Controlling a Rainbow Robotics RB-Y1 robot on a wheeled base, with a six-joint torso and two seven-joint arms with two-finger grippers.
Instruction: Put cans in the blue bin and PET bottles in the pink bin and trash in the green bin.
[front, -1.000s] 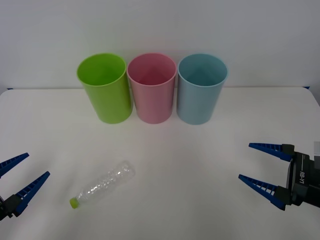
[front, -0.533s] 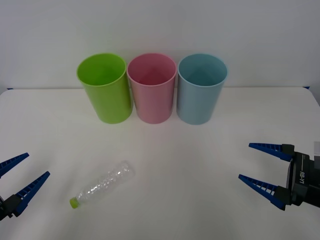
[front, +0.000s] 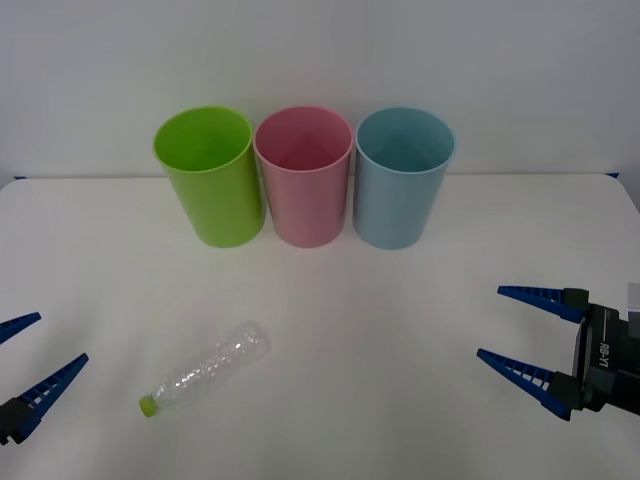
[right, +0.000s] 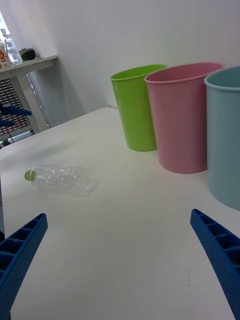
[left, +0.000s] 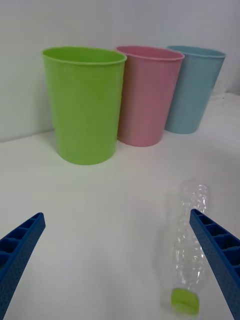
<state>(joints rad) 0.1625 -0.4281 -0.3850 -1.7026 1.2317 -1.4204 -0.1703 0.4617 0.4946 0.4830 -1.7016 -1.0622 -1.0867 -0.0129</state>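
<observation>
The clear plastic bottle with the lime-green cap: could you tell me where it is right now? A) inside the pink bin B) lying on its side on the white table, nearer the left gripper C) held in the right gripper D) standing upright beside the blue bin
B: the clear plastic bottle lies on its side on the white table, near the open left gripper, untouched.

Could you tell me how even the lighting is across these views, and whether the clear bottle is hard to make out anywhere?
Front view: soft, even light, with faint shadows under the green bin, pink bin and blue bin; the PET bottle reads clearly. Left wrist view: the bottle's clear body nearly melts into the white table, though its green cap stands out. Right wrist view: the bottle casts a faint shadow.
</observation>
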